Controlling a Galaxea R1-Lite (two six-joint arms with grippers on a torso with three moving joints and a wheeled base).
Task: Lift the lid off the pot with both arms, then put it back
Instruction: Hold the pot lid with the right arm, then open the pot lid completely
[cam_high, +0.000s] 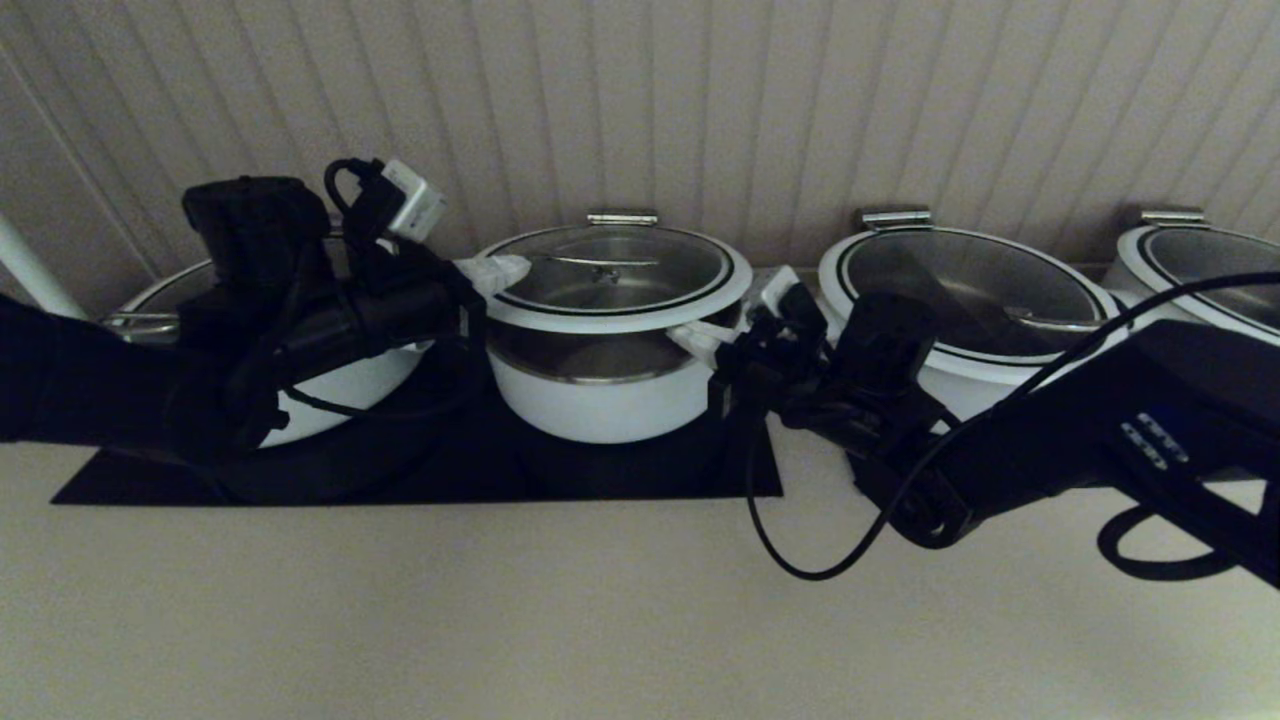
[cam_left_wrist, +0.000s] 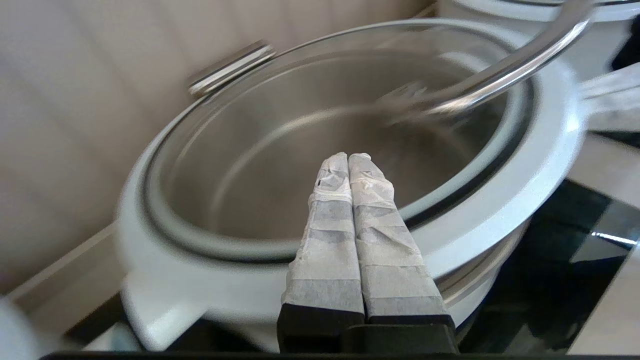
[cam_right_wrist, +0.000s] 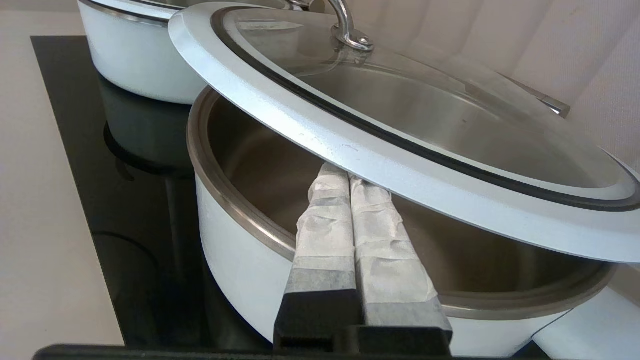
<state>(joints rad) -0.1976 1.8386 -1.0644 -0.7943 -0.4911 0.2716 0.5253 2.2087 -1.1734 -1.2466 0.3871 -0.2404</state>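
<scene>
The lid (cam_high: 615, 275) is raised and tilted above the pot (cam_high: 600, 400), with the pot's steel inside showing under its front edge. My left gripper (cam_high: 505, 270) is shut at the lid's left rim. In the left wrist view the left gripper (cam_left_wrist: 348, 157) lies across the white rim (cam_left_wrist: 525, 190), its tips over the glass. My right gripper (cam_high: 690, 335) is shut at the lid's right side. In the right wrist view the right gripper (cam_right_wrist: 348, 176) is tucked under the lid's rim (cam_right_wrist: 400, 165), above the open pot (cam_right_wrist: 235, 260). The steel handle (cam_right_wrist: 350, 30) is free.
Wider white pots with lids stand to the left (cam_high: 340, 385), to the right (cam_high: 960, 280) and at the far right (cam_high: 1200, 270). The pots sit on a black hob (cam_high: 600, 470) against a panelled wall. A steel tab (cam_high: 622, 216) is behind the lid. A bare counter lies in front.
</scene>
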